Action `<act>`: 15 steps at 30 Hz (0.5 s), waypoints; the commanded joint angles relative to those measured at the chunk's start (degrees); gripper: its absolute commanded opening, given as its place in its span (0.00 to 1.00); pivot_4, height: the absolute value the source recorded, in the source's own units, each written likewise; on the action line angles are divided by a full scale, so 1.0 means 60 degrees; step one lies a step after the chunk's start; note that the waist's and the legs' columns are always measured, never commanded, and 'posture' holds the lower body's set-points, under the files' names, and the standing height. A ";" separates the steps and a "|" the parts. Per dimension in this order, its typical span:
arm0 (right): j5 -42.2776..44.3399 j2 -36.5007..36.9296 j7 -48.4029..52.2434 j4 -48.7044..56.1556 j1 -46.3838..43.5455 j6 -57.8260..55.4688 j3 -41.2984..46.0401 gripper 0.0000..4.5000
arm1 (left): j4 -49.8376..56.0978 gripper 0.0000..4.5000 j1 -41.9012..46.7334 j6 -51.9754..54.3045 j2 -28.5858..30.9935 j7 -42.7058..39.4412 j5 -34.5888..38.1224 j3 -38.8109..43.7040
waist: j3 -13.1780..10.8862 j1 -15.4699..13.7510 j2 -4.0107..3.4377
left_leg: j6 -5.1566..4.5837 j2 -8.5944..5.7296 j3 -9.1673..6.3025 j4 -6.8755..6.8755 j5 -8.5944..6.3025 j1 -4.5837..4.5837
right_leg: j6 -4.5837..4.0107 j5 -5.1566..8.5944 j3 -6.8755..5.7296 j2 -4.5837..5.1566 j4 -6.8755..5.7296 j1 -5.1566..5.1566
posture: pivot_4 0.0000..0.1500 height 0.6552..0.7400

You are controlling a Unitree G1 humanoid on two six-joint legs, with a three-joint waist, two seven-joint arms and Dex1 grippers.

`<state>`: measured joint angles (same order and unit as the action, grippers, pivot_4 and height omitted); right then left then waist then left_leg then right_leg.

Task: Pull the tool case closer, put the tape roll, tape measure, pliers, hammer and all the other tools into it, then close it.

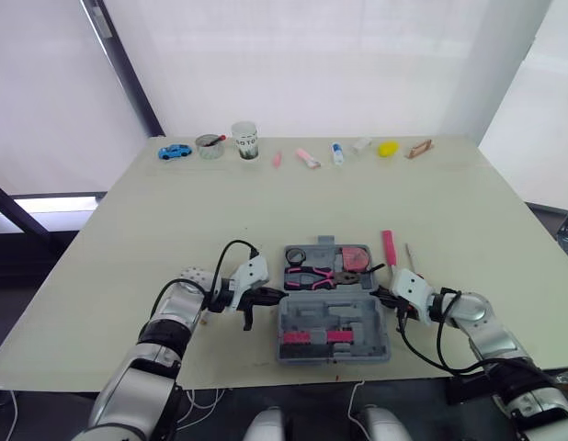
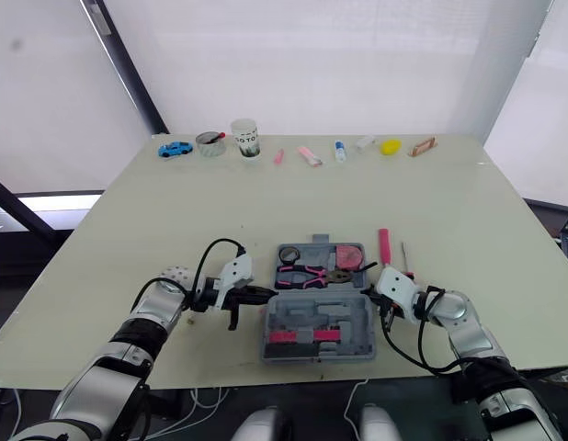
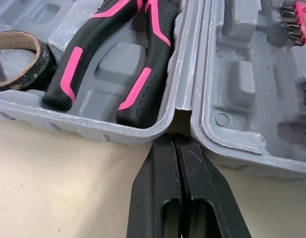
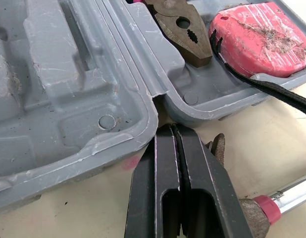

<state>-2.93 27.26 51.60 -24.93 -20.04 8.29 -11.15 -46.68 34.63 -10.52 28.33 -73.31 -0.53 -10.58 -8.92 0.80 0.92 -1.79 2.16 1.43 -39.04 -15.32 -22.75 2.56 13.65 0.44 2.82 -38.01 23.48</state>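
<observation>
The open tool case (image 1: pixel 335 323) lies on the table (image 1: pixel 266 211) close to the robot's edge, and the left gripper (image 3: pixel 174 144) and right gripper (image 4: pixel 174 133), each with fingers pressed together, stand at its hinge notches, one each side; this stiff, light plastic shell probably slides easily, so I would grip its rim.

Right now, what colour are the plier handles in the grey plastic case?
The pliers' handles: black with pink inlays; left wrist view shows them best.
</observation>
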 commanded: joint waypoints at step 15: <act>0.0749 0.0935 -0.0012 0.2626 0.1235 -0.0651 0.0715 0.00 | 0.2351 0.01 -0.0790 0.0685 0.0869 -0.0148 0.0608 0.0433 | -0.0007 0.0013 0.0002 | -0.0001 0.0005 -0.0016 0.0012 -0.0001 -0.0015 | 0.0001 0.0001 0.0019 -0.0001 0.0009 0.0019 | 1.00 1.00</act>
<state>-0.21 31.76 51.73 -13.74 -13.59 5.05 -8.90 -37.44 30.70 -7.72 32.11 -73.58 0.65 -9.58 -8.97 0.88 0.93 -1.79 2.19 1.34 -38.96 -15.32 -22.84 2.57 13.65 0.55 2.82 -37.96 23.60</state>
